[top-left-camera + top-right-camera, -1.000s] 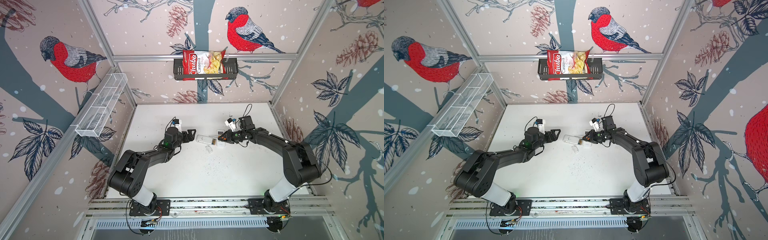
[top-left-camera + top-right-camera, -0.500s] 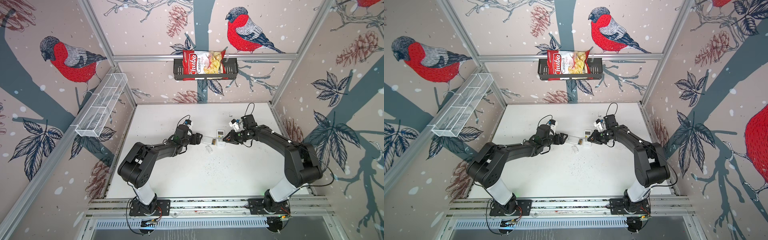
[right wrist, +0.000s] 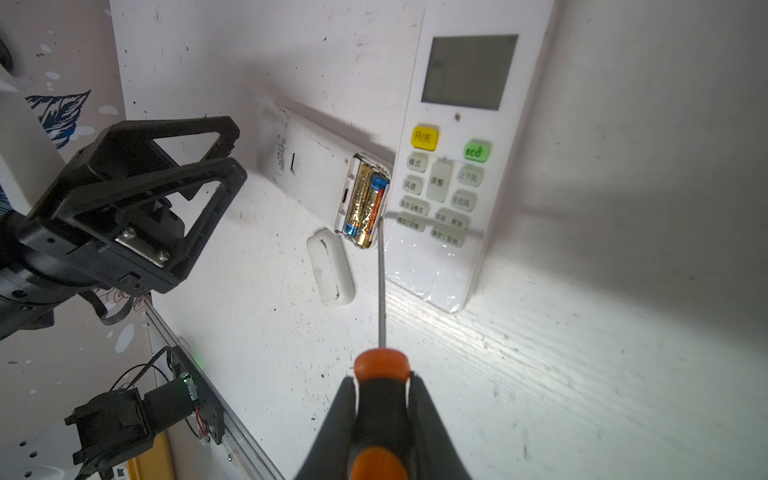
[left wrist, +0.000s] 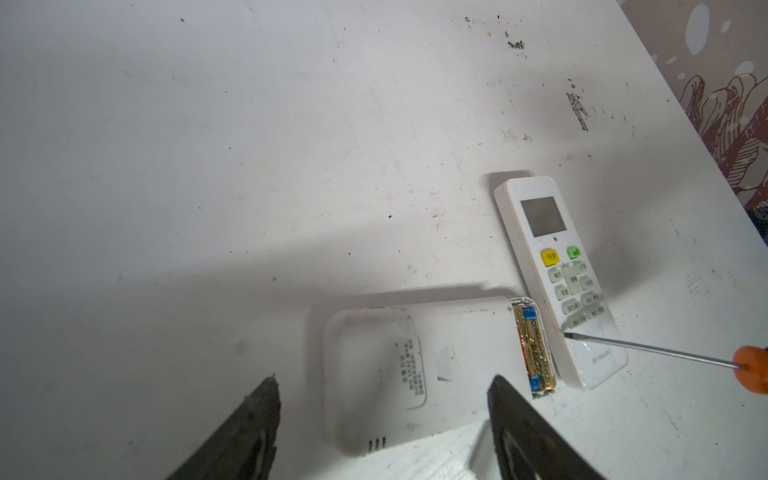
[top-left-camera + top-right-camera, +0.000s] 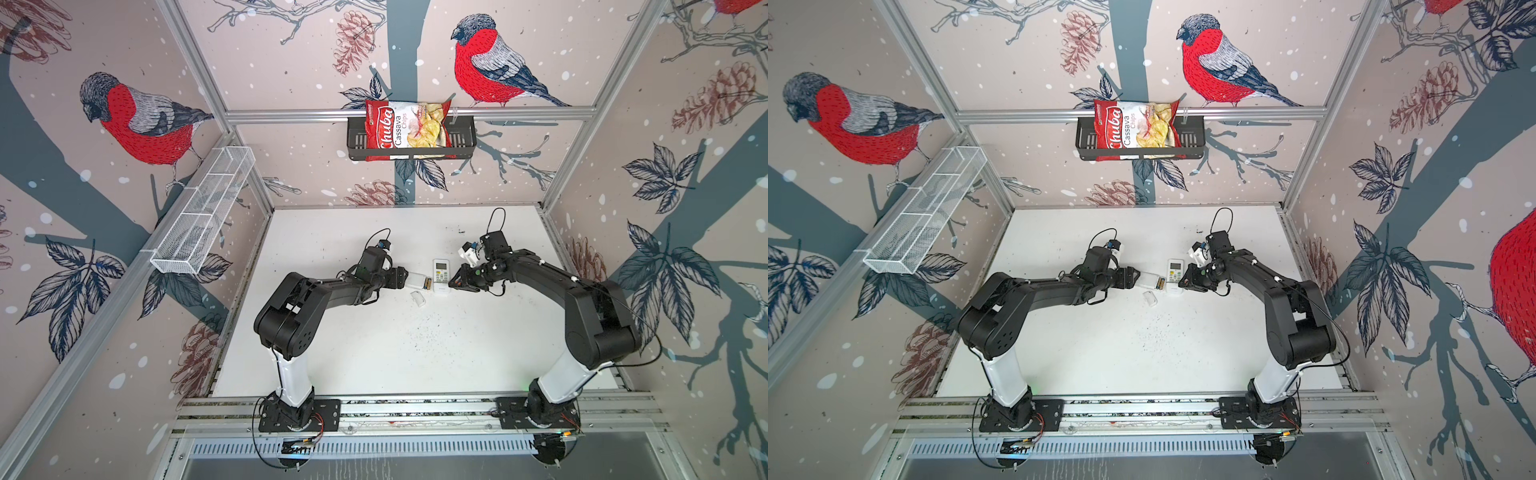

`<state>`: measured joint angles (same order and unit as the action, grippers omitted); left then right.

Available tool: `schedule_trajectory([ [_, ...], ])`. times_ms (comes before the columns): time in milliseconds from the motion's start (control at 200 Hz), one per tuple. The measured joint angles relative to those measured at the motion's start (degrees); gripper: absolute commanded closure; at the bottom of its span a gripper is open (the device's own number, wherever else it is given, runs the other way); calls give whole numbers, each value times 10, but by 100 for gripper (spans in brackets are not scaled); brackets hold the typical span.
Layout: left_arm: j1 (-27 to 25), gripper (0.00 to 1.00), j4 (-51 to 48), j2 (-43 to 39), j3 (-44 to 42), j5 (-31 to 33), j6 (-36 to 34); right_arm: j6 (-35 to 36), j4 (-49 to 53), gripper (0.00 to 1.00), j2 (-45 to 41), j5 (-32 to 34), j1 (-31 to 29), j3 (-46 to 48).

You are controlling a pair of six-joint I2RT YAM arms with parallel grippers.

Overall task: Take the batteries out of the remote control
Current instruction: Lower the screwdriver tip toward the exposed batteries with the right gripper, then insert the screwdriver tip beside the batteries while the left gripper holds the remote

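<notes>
**Visitor:** What has changed on the table (image 4: 208, 166) in this last second?

**Onlooker:** The left gripper (image 4: 382, 380) has swung in from the side. A second ago it hung well clear of the face-down remote (image 4: 415, 353). Now that remote's near end lies between its jaws. They are spread wide, one finger on each side of the casing, and have drawn in a little. I cannot tell whether either finger touches the casing yet.

**Visitor:** And the other arm?

**Onlooker:** The right gripper (image 3: 382, 380) is pinching the orange-and-black handle of a screwdriver (image 3: 381, 282). It has backed off slightly, uncovering a second remote (image 3: 449, 166), which lies face up. The blade reaches straight out ahead of the jaws, along that remote's edge. Its tip sits just beside the open compartment.

**Visitor:** Where are the batteries?

**Onlooker:** Two batteries (image 3: 365, 203), gold with blue ends, sit side by side in the open compartment. That is the end of the face-down remote farthest from the left jaws, right at the screwdriver's tip. The battery cover (image 3: 330, 270) lies loose on the table beside that end, to one side of the blade.

**Visitor:** What does that mean for the job?

**Onlooker:** As I judge it, the lid is off but no battery is out yet. The left arm looks set to pin the casing, so the blade can lever a battery out without the remote sliding.
</notes>
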<state>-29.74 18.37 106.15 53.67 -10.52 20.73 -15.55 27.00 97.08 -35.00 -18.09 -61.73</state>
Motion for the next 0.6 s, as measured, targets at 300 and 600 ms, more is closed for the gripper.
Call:
schedule_trajectory([
  [300,-7,28,-6,22,17,0,-2,3,0,100,25,0,-6,-17],
  [600,-15,35,-1,50,30,2,-7,4,2,100,31,0,-7,-27],
])
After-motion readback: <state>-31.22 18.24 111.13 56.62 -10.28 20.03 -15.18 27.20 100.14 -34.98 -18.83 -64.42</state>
